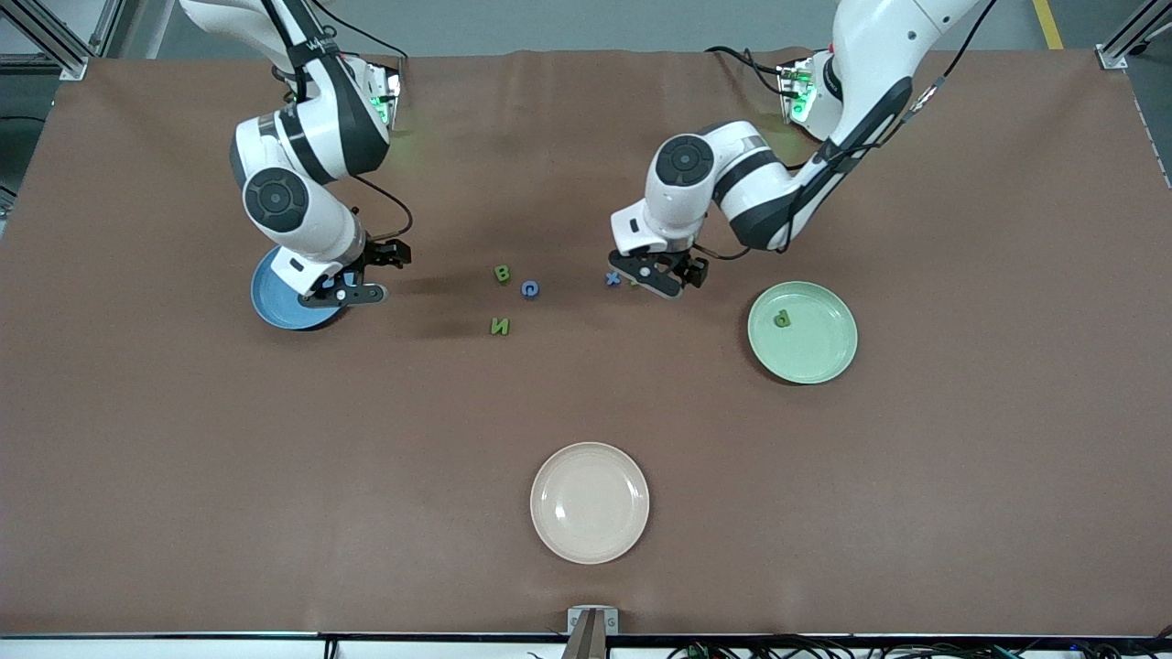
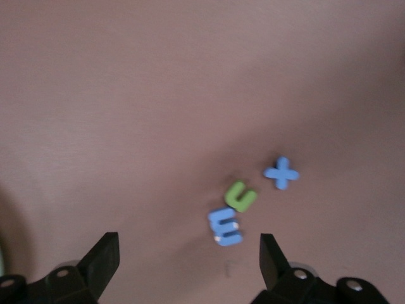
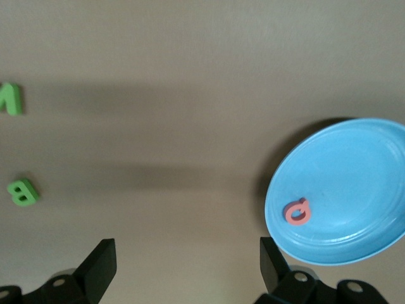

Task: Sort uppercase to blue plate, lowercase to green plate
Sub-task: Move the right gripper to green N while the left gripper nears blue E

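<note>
Left wrist view: the left pincer [image 2: 186,253] is hovering low over the table [image 2: 126,95] with its jaws spread wide and nothing between them. Just ahead of it three small letters are lying close together: the blue m [image 2: 225,228], the green U, and the blue x [image 2: 281,173]. From the front, the pincer is hiding all but the x [image 1: 613,278].

The right pincer [image 3: 183,266] is likewise gaping and empty, hanging over the rim of the blue plate [image 3: 354,183], where the pink-red Q [image 3: 297,211] is sitting inside. The arm is covering much of that plate from the front.

Mid-table, the green B [image 1: 502,273], blue G [image 1: 529,289] and green N [image 1: 499,326] are lying loose. The green p [image 1: 781,318] is resting in the green plate [image 1: 824,361] toward the left arm's end. A cream plate [image 1: 590,531] is sitting nearest the front camera.
</note>
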You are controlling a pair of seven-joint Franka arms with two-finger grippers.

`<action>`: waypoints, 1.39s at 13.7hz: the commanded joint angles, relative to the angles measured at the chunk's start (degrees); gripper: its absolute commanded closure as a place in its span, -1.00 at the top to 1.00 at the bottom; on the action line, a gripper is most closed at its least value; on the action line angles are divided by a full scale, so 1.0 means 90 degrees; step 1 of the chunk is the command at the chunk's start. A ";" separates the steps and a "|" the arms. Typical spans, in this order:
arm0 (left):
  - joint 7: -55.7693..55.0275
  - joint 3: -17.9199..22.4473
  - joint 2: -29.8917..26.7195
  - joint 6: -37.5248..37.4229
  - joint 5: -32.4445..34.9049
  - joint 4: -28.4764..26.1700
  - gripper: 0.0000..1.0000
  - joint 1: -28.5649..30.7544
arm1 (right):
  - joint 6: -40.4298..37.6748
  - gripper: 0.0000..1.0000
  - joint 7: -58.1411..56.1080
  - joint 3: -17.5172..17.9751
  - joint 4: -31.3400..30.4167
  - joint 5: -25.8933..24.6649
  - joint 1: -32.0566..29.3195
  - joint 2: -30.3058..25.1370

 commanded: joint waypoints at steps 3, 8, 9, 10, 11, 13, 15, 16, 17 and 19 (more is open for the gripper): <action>0.0112 0.0032 0.0476 0.0244 0.0117 0.0068 0.93 -0.0188 | 0.0288 1.00 0.0700 0.0000 0.0617 0.0054 0.0386 0.0539; 0.0024 0.0062 0.0691 0.0400 0.0371 -0.0020 0.92 -0.0188 | 0.1791 1.00 0.1495 0.0010 0.0999 0.0141 0.1061 0.1654; 0.0004 0.0100 0.0720 0.0439 0.0439 -0.0020 0.91 -0.0197 | 0.2073 1.00 0.1505 0.0049 0.1039 0.0364 0.1109 0.1791; -0.0151 0.0149 0.0779 0.0468 0.0556 -0.0020 0.91 -0.0207 | 0.2260 1.00 0.1514 0.0049 0.1126 0.0743 0.1255 0.1957; -0.0287 0.0208 0.0828 0.0488 0.0663 -0.0020 0.86 -0.0246 | 0.2377 1.00 0.1505 0.0039 0.1291 0.0931 0.1382 0.2181; -0.0551 0.0296 0.1003 0.0741 0.0897 -0.0020 0.85 -0.0256 | 0.2699 1.00 0.1699 0.0039 0.1497 0.0952 0.1490 0.2553; -0.0795 0.0393 0.1101 0.0849 0.1132 0.0009 0.84 -0.0266 | 0.2934 0.96 0.1963 0.0029 0.1547 0.0952 0.1617 0.2768; -0.0855 0.0413 0.1131 0.0898 0.1152 0.0009 0.79 -0.0295 | 0.2964 0.89 0.2012 0.0029 0.1557 0.0943 0.1637 0.2827; -0.0865 0.0423 0.1141 0.0918 0.1153 -0.0001 0.76 -0.0305 | 0.2984 0.82 0.2022 0.0029 0.1586 0.0943 0.1637 0.2886; -0.0875 0.0423 0.1160 0.0918 0.1153 -0.0020 0.68 -0.0305 | 0.3178 0.76 0.2022 0.0020 0.1576 0.0933 0.1637 0.3032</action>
